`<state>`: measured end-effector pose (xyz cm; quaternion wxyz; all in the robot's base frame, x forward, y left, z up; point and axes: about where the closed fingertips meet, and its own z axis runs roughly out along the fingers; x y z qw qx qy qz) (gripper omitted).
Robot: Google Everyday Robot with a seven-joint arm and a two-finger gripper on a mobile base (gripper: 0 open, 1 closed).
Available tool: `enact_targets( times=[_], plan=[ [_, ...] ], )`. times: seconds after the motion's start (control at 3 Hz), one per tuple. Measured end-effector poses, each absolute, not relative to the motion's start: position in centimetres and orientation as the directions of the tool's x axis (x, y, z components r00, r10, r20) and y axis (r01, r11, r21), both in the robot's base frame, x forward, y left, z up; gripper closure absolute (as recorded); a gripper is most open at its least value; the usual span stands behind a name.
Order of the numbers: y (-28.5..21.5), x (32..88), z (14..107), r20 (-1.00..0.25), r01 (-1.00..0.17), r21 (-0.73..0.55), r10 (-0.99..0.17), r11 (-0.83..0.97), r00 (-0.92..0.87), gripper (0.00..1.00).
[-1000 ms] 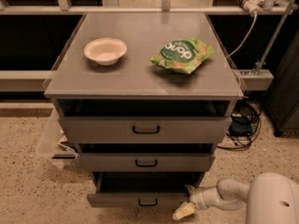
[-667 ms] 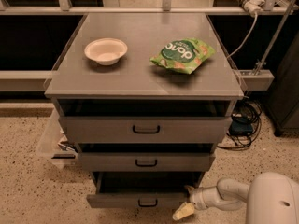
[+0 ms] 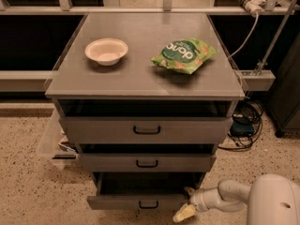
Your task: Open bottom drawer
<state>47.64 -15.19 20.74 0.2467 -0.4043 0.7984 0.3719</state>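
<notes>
The bottom drawer [image 3: 117,201] is the lowest, narrowest grey front of the cabinet, with a small black bar handle [image 3: 148,204]. It stands pulled out a little, with a dark gap above it. My gripper [image 3: 186,205] is at the drawer's right front corner, low at the bottom of the camera view. Its yellowish fingertip [image 3: 183,213] points down to the left, beside the drawer front. The white arm [image 3: 234,195] reaches in from the lower right.
The middle drawer [image 3: 147,162] and top drawer [image 3: 146,130] sit above. A white bowl [image 3: 106,51] and a green snack bag [image 3: 183,55] lie on the cabinet top. Cables [image 3: 243,121] lie on the floor to the right; a clear bin [image 3: 54,144] sits to the left.
</notes>
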Motion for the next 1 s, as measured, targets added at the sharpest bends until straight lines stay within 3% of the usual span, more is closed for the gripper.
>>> enact_targets(
  times=[0.33, 0.67, 1.0],
  plan=[
    [-15.4, 52.7, 23.3, -0.720, -0.848, 0.302, -0.478, 0.436, -0.503, 0.00],
    [-15.4, 52.8, 23.3, -0.721, -0.848, 0.300, -0.478, 0.437, -0.502, 0.00],
    [-15.6, 51.0, 20.1, -0.679, -0.809, 0.384, -0.458, 0.444, -0.574, 0.00]
  ],
)
